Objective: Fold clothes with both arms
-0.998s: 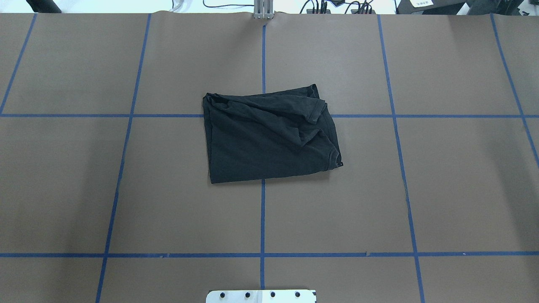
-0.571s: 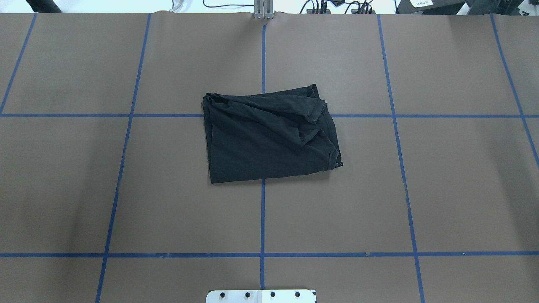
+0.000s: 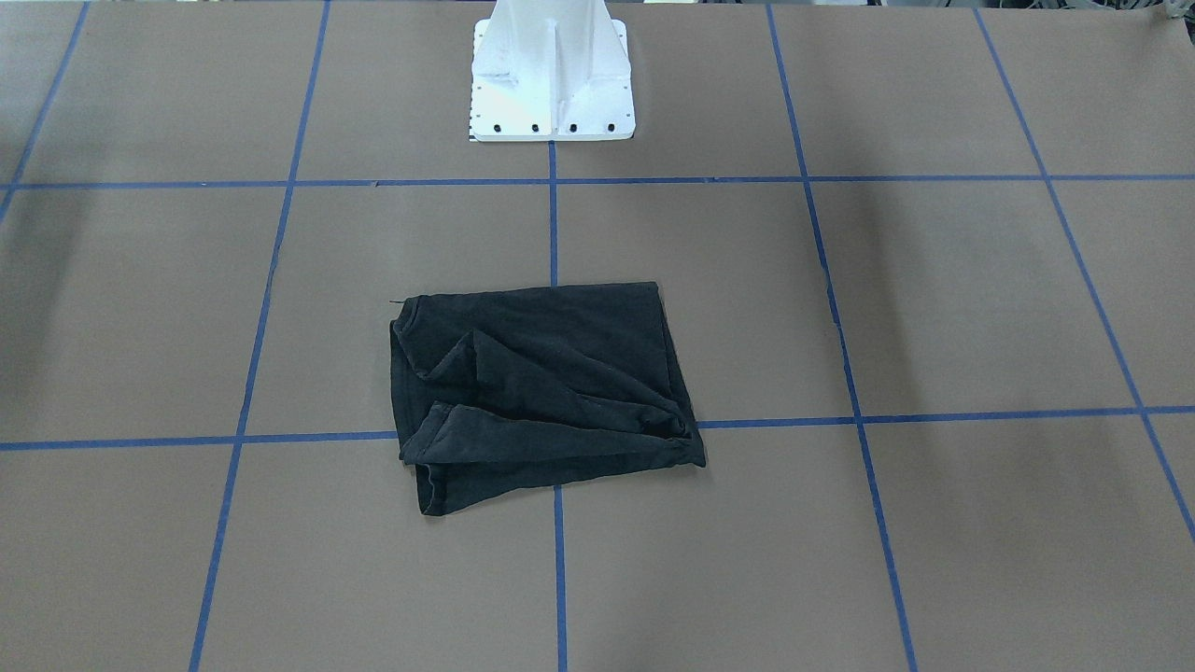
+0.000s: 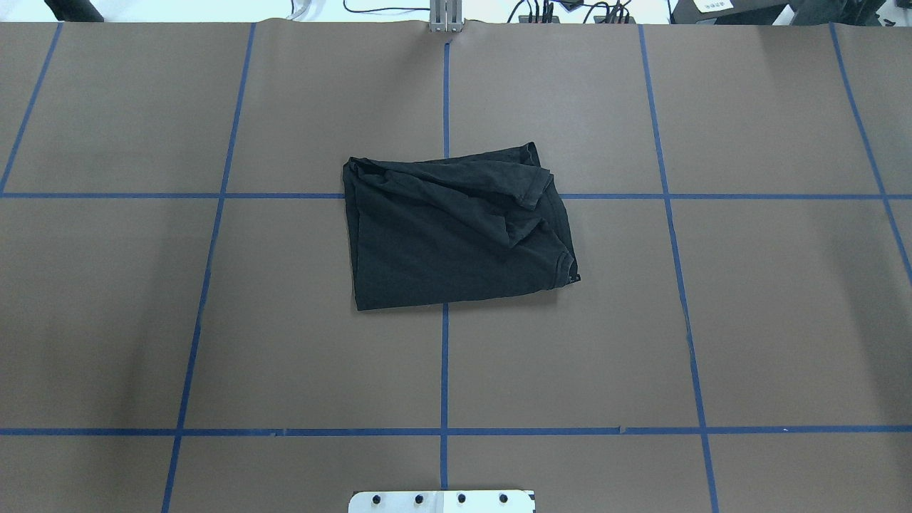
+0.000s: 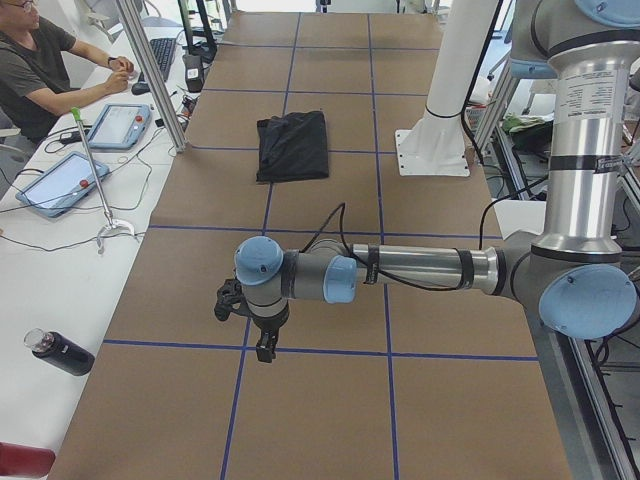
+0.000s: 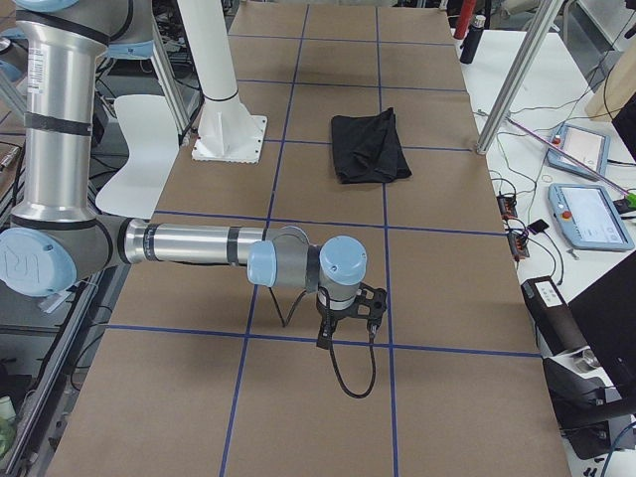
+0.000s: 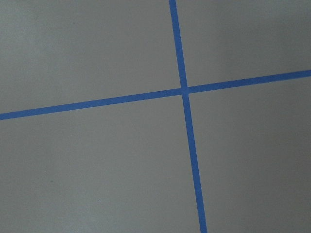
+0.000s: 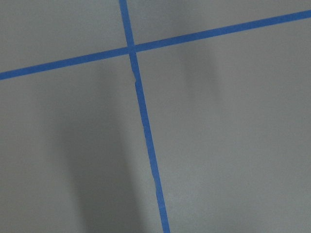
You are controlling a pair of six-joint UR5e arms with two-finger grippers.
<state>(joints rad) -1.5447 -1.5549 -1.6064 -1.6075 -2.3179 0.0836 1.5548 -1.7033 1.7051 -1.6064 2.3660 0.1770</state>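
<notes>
The black T-shirt lies folded into a rough rectangle at the table's middle, its logo hidden. It also shows in the front-facing view, the left view and the right view. My left gripper hangs over the table's left end, far from the shirt. My right gripper hangs over the right end, also far from it. Both show only in the side views, and they are open. The wrist views show only brown table and blue tape.
The white pedestal base stands at the robot's side of the table. Blue tape lines grid the brown cover. An operator sits at a side bench with tablets. A dark bottle stands there.
</notes>
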